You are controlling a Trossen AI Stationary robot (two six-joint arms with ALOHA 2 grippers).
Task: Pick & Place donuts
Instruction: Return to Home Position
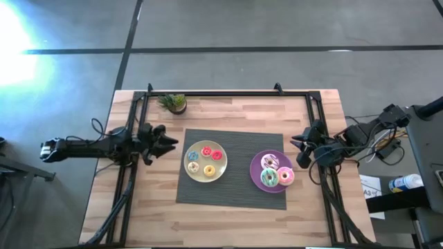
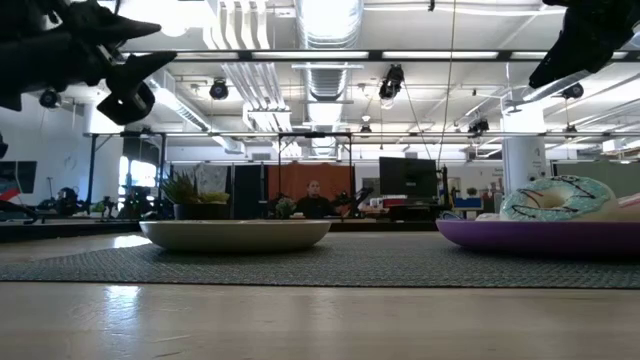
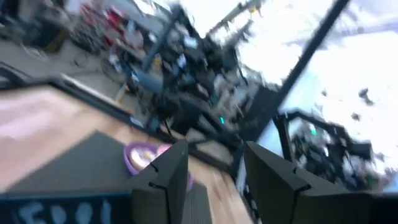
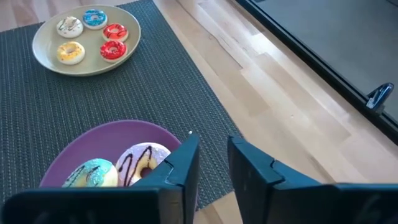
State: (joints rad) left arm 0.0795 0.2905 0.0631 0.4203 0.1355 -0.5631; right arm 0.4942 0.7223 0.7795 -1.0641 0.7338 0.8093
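Several mini donuts, two red (image 4: 114, 31), one blue (image 4: 94, 17), one cream (image 4: 69, 26) and one yellow (image 4: 70, 52), lie on the yellow plate (image 1: 205, 173). The green (image 1: 268, 178), pink (image 1: 285, 176) and white drizzled (image 1: 269, 162) donuts lie on the purple plate (image 1: 257, 172). My left gripper (image 1: 173, 141) hangs open above the table, left of the yellow plate. My right gripper (image 1: 297, 147) hangs open above the purple plate's right edge, fingers a little apart (image 4: 213, 142). Both are well off the table in the low view.
Both plates stand on a dark woven mat (image 1: 235, 142) in the middle of the wooden table. A small potted plant (image 1: 173, 103) stands near the far edge, left of centre. Black frame rails (image 1: 142, 124) run along the table's left, right and far sides.
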